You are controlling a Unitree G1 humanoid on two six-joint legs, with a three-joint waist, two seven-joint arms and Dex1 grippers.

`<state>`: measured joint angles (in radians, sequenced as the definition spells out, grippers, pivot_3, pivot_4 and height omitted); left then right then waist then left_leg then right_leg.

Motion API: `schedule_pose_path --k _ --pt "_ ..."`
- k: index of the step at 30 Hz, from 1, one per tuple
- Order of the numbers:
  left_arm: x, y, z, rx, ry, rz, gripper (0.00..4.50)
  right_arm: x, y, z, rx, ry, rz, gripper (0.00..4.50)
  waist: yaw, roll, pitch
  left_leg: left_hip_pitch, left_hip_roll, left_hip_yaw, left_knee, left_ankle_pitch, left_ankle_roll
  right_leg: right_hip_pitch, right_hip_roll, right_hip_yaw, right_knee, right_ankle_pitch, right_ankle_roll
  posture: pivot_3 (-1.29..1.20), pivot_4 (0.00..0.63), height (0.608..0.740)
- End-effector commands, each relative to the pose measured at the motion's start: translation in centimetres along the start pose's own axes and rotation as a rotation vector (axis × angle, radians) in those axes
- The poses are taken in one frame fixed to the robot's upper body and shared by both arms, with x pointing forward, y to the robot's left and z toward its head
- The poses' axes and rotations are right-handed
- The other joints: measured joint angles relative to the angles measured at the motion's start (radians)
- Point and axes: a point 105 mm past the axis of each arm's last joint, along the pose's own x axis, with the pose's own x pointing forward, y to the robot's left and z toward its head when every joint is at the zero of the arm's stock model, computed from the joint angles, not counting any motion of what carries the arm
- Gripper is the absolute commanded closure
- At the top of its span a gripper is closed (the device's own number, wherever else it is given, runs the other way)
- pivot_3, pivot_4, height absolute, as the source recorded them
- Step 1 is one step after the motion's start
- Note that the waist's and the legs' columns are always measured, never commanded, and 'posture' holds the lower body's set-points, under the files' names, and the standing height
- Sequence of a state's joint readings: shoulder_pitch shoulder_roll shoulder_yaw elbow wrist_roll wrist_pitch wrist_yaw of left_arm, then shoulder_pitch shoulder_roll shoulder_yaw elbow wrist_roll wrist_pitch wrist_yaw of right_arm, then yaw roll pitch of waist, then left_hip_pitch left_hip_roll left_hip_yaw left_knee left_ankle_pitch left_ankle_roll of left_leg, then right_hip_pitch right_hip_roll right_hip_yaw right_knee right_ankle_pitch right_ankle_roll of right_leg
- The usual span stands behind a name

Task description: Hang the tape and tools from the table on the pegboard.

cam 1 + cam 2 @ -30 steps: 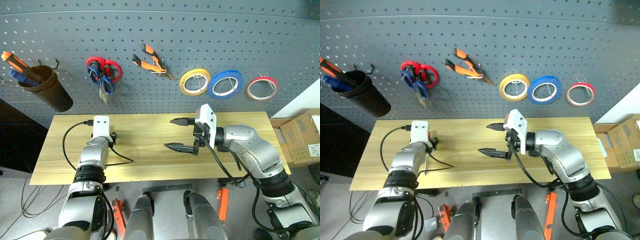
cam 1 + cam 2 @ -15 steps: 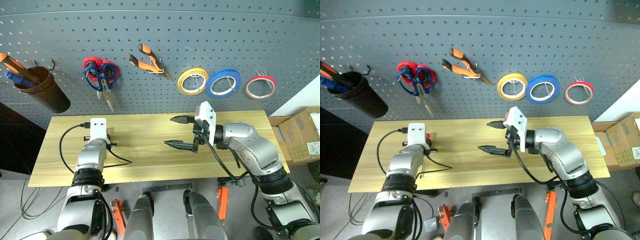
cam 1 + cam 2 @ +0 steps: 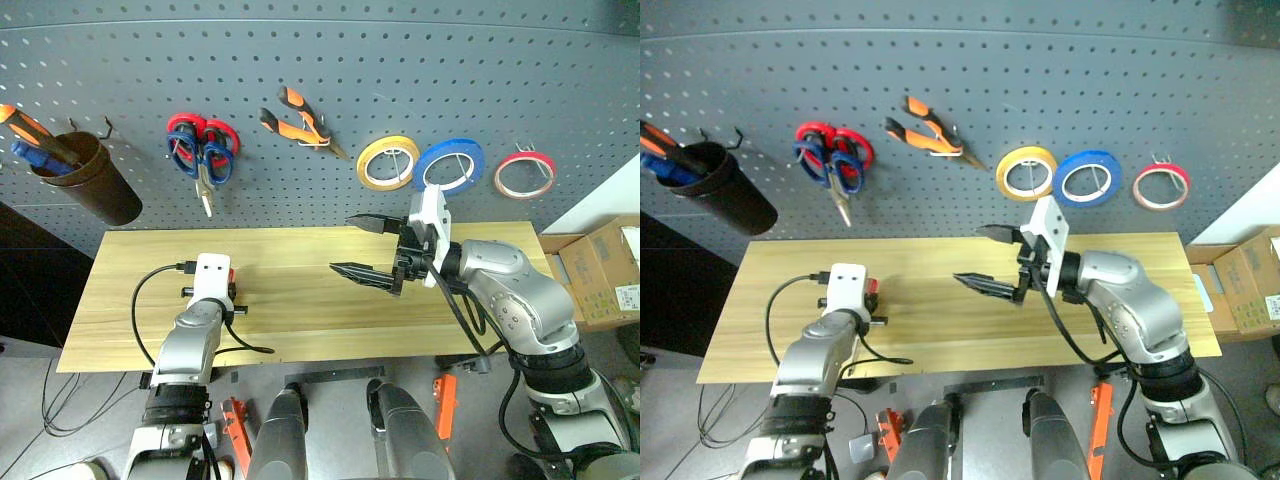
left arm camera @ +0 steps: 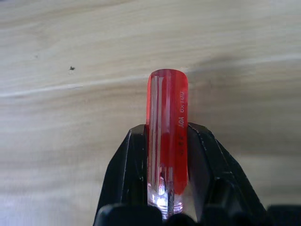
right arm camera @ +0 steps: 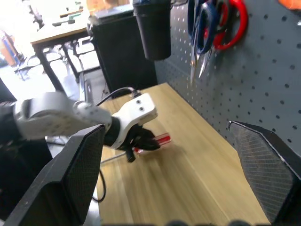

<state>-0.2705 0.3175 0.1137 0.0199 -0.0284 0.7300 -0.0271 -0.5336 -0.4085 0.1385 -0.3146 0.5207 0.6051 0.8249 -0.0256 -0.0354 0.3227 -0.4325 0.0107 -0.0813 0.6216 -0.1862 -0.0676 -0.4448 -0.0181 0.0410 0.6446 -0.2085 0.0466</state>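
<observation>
Above the light yellowish wood-plank counter (image 3: 300, 300), the left end effector (image 4: 164, 155) clamps a slim red-handled screwdriver (image 4: 167, 136), while the right end effector (image 3: 365, 248) hovers spread wide before the dark grey pegboard (image 3: 330, 80).

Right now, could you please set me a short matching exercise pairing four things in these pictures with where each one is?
Things:
1. red-handled screwdriver
2. red tape roll
3. orange-handled pliers
4. right claw

Places:
A. hanging on the pegboard, farthest to the robot's right
B. gripped in the shut left claw above the table
C. open and empty, above the table
D. hanging on the pegboard between the scissors and the yellow tape roll

Pairs: 1-B, 2-A, 3-D, 4-C
</observation>
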Motion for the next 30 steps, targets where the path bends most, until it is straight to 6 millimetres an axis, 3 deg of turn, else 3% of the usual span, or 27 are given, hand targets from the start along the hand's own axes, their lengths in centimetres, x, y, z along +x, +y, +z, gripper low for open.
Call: schedule_pose_path --k 1,7,12,18,23,30 --pt "-2.1 0.5 3.8 -0.016 -0.165 0.031 3.69 -0.1 0.3 1.4 -0.020 -0.061 -0.013 0.00 0.002 0.000 -0.001 0.000 0.000 0.000 0.000 0.000 0.000 0.000 0.000 0.000 0.000 0.000 0.000 0.09 0.239 0.740" --pt "-5.7 1.1 8.2 0.001 -0.421 0.053 3.69 0.1 0.7 2.4 -0.002 -0.116 0.012 0.00 0.017 -0.006 -0.012 0.000 0.000 0.000 0.000 0.000 0.000 0.000 0.000 0.000 -0.001 0.000 0.000 0.15 0.188 0.740" --pt "-8.9 2.0 12.2 -0.065 -0.649 0.064 3.69 0.3 1.6 5.5 0.102 -0.272 0.033 0.00 0.044 -0.009 -0.041 0.000 0.000 0.000 0.000 0.000 0.000 0.000 0.000 -0.001 -0.001 0.001 0.000 0.18 0.136 0.740" --pt "-11.0 2.4 15.0 -0.062 -0.793 0.069 3.69 0.5 1.5 7.8 0.156 -0.370 0.015 0.00 0.058 -0.010 -0.074 0.000 -0.001 0.000 0.002 0.000 0.000 0.003 0.000 -0.001 -0.002 0.001 0.000 0.19 0.114 0.740" --pt "-11.9 3.3 18.1 -0.070 -0.894 0.106 3.69 1.1 0.7 9.4 0.173 -0.439 -0.023 0.00 0.062 -0.010 -0.096 0.001 -0.001 0.000 0.004 0.000 0.000 0.003 0.001 -0.001 -0.001 0.004 0.000 0.20 0.084 0.740" --pt "-11.5 5.6 22.4 -0.139 -0.990 0.151 3.69 1.5 -0.4 9.4 0.127 -0.447 -0.072 0.00 0.077 -0.010 -0.128 0.006 -0.001 0.001 0.005 0.001 0.000 0.008 0.002 0.000 -0.001 0.004 0.000 0.19 0.059 0.740"
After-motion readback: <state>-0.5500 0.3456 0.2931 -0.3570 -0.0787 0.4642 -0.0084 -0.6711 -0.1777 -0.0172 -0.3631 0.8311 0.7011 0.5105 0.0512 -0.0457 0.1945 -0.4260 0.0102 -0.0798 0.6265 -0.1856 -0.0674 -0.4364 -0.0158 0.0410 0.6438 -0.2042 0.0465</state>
